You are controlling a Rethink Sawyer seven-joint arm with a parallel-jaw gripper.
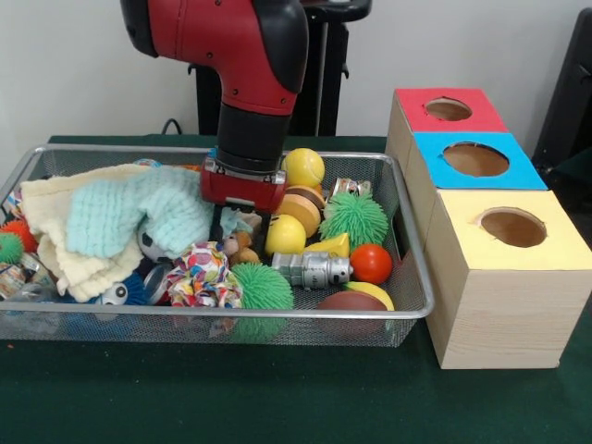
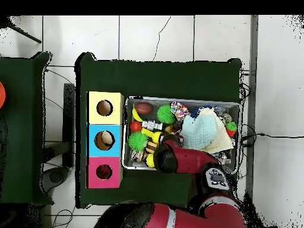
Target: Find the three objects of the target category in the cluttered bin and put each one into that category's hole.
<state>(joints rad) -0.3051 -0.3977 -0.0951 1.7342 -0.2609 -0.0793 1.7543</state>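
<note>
The gripper point(image 1: 242, 199) is down among the toys at the wire bin's point(image 1: 418, 301) middle; whether it grips anything cannot be told. No writing is legible.

Packed wire bin point(image 1: 412, 310), hardly a gap between toys. Blocked at nine o'clock by heaped cloths point(image 1: 111, 227), at centre by the arm point(image 1: 250, 102). Open above the three box holes point(image 1: 476, 159) at three o'clock.

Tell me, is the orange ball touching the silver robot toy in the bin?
Touching. In the front view the orange ball sits right against the end of the silver robot toy, with no gap visible between them.
</note>
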